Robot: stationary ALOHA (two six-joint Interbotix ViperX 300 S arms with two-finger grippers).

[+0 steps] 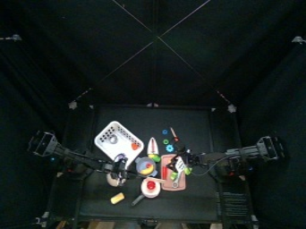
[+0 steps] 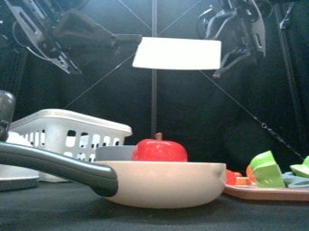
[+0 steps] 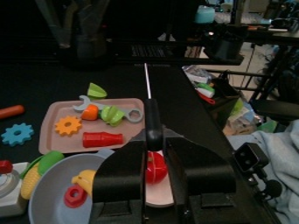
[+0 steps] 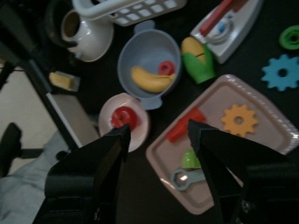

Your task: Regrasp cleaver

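While the left gripper (image 3: 149,156) is clamped on the black handle of the cleaver (image 2: 178,52), the white blade hangs in the air between the two arms, high above the red apple (image 2: 158,149) and the pan (image 2: 157,185). Right gripper (image 4: 156,131): jaws spread wide, holding nothing.

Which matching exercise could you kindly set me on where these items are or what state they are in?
Items:
1. cleaver
2. apple
3. orange gear
4. right gripper

Places or states:
A. in the pan
B. open and empty
C. on the pink tray
D. clamped in the left gripper, raised above the table

Pairs: 1-D, 2-A, 3-C, 4-B
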